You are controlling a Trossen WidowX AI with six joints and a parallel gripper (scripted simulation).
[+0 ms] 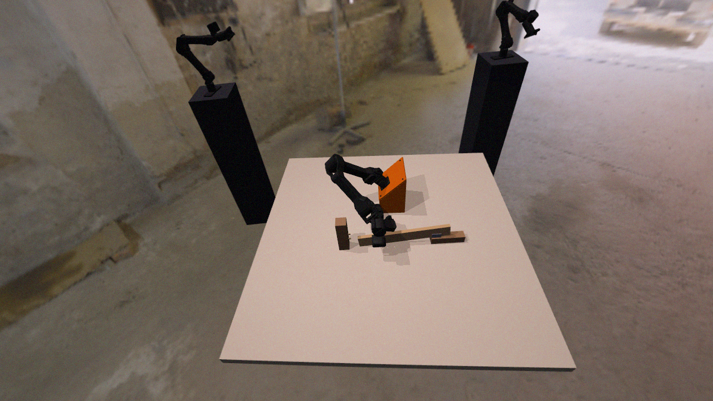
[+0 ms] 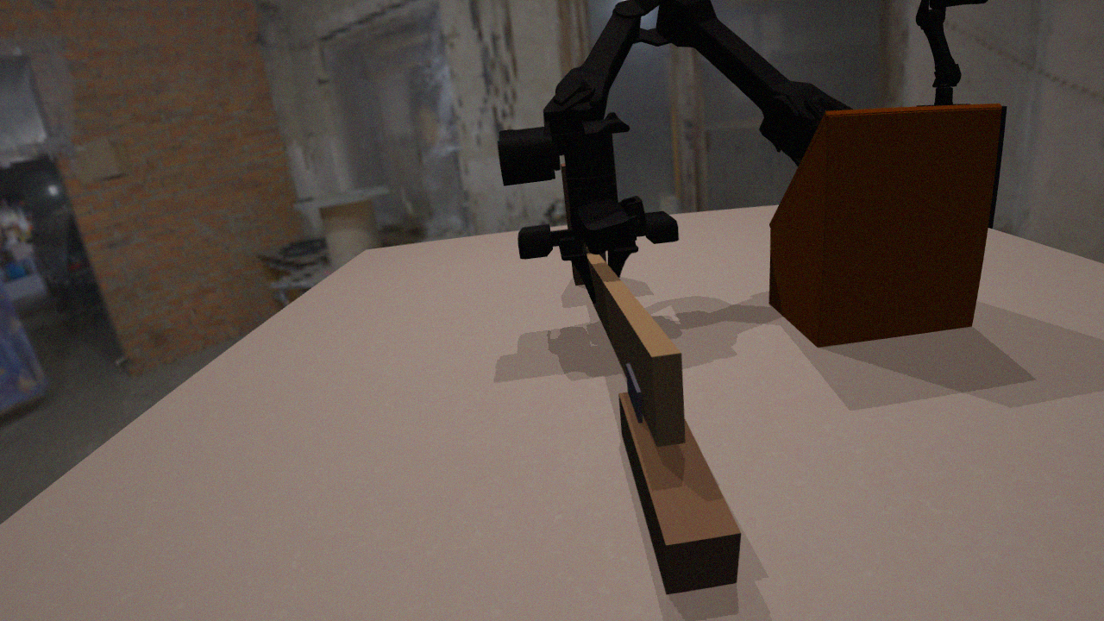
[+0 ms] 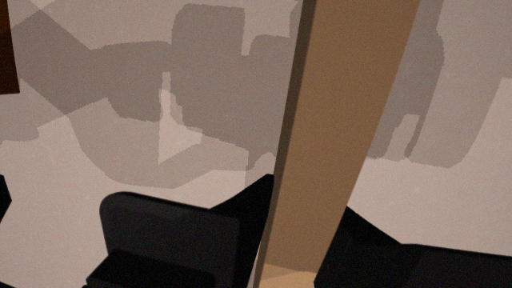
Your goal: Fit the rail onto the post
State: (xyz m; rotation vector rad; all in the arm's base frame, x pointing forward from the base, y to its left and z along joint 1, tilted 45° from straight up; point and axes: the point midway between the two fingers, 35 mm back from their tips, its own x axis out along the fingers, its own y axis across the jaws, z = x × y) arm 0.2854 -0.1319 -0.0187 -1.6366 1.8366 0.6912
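Observation:
The long wooden rail (image 1: 418,234) (image 2: 634,320) (image 3: 340,100) slopes down from its far end in the dark bracket (image 1: 436,235) (image 2: 634,393) on the low footboard block (image 1: 453,238) (image 2: 699,513) to its near end, low at the table. My gripper (image 1: 380,238) (image 2: 604,270) (image 3: 289,185) is shut on the rail, from above, a short way in from the near end. The upright post (image 1: 342,234) stands left of that end in the top view, with a gap between them. Its pegs (image 1: 349,235) point toward the rail. The holes in the rail end are not visible.
An orange wedge-shaped stand (image 1: 394,195) (image 2: 895,231) (image 3: 6,52) carries the arm's base behind the rail. The white table (image 1: 394,309) (image 2: 347,463) bears everything. Two black pillars (image 1: 237,154) (image 1: 491,94) with other arms stand beyond the table's back corners.

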